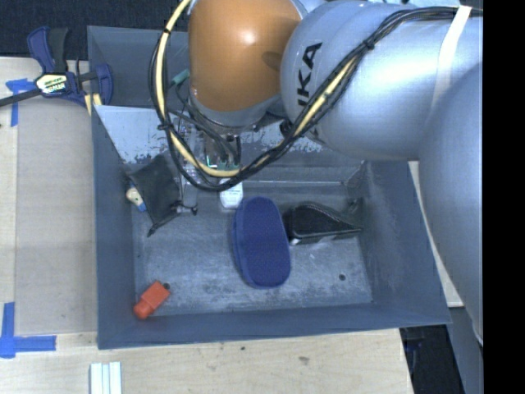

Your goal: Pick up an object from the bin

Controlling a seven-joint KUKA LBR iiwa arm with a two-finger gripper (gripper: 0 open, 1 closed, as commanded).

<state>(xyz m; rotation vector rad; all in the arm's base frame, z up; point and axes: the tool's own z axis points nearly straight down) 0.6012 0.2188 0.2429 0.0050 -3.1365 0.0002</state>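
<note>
So, jaws tucked under the orange wrist cover, upper middle of the bin | can't tell if open or gripping anything | nearest: small white piece, blue oval pad mid-frame | orange block lower left

Front-left corner: orange block; centre: blue oval pad, black wedge beside
</note>
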